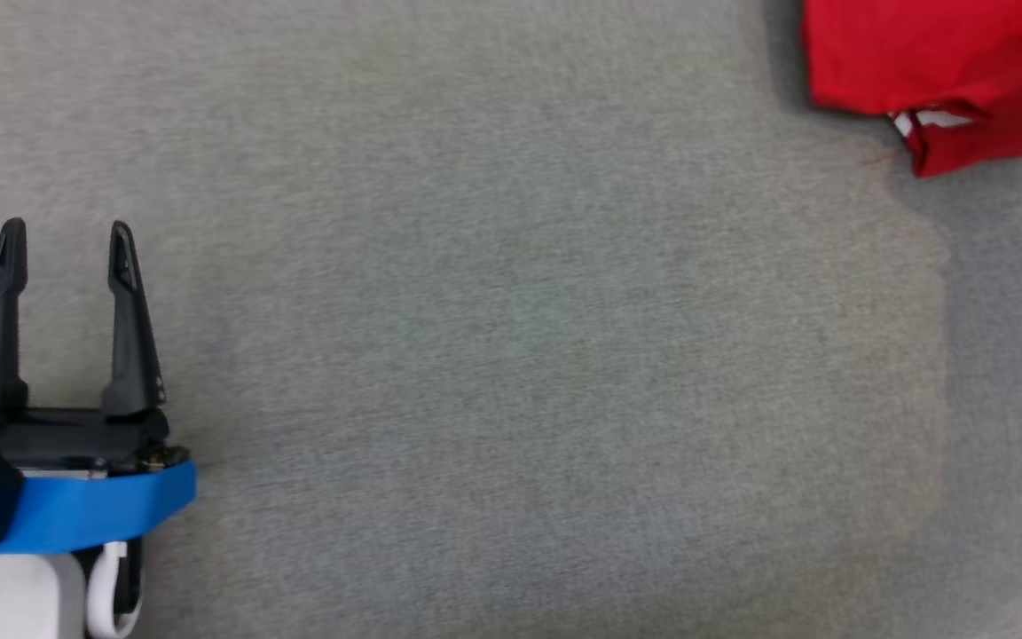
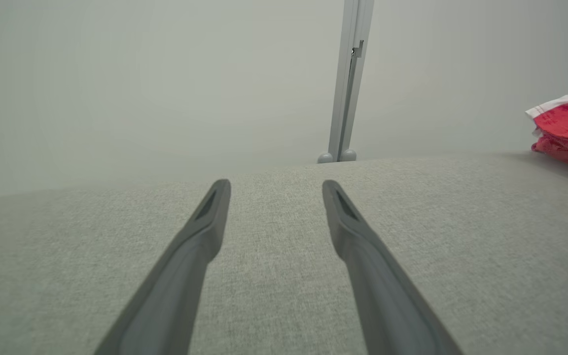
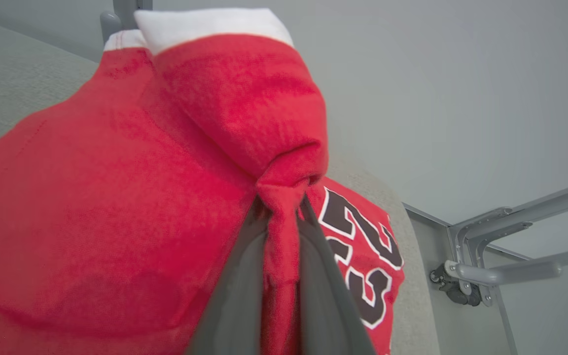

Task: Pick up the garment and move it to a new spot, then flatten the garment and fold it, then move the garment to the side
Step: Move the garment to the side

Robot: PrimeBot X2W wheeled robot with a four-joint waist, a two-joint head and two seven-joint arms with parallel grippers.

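Note:
The garment (image 1: 937, 71) is a red jersey with white trim, lying bunched at the far right corner of the grey table (image 1: 511, 355). Up close in the right wrist view, the garment (image 3: 116, 197) shows black and white lettering, and my right gripper (image 3: 282, 207) is shut on a pinched fold of its red cloth. My left gripper (image 1: 65, 244) hovers open over the table's left side, far from the garment, with nothing between its fingers. In the left wrist view the same gripper (image 2: 275, 190) points along the table, and the garment (image 2: 567, 128) sits at the right edge.
A grey metal post (image 2: 348, 84) stands beyond the table's far edge, against a pale wall. A grey metal frame with a wheel (image 3: 466, 281) sits below the table's right corner.

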